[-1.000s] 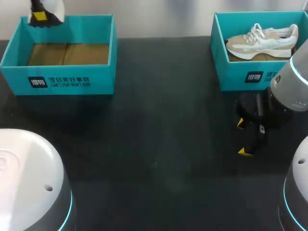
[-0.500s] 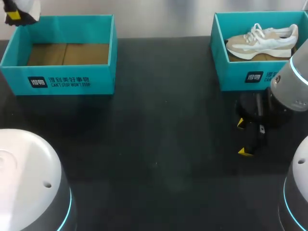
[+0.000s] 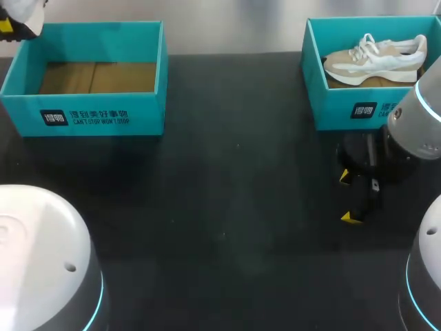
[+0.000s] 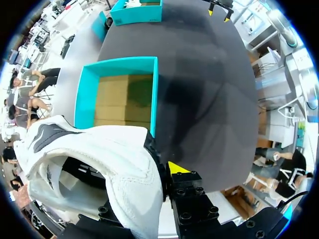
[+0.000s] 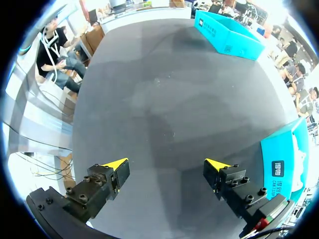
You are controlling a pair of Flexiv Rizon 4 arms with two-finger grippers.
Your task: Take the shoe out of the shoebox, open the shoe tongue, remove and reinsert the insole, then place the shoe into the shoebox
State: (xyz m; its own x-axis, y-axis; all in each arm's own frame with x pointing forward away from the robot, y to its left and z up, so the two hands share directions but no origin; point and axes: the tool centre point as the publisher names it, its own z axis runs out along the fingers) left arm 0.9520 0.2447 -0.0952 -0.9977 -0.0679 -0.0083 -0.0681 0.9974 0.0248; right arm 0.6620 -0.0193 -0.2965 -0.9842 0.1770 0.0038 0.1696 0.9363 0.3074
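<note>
The left gripper (image 4: 149, 174) is clamped on the side wall of a white leather shoe (image 4: 99, 154), held up over the open teal cardboard shoebox (image 4: 117, 67) ahead of it. The right gripper (image 5: 167, 167) hangs with its fingers spread wide above the black tabletop (image 3: 227, 193). Just beside it, a second teal shoebox (image 3: 337, 110) holds a beige-and-white laced sneaker (image 3: 375, 58).

Head overhead, behind; wrists close, sharing table (image 3: 227, 207).

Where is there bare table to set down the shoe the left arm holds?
The table is bare between the left shoebox and the right shoebox and down the middle. The left shoebox is empty too. Crowded: in front of the right shoebox, where the open right gripper hangs; a beige shoe fills that box.
</note>
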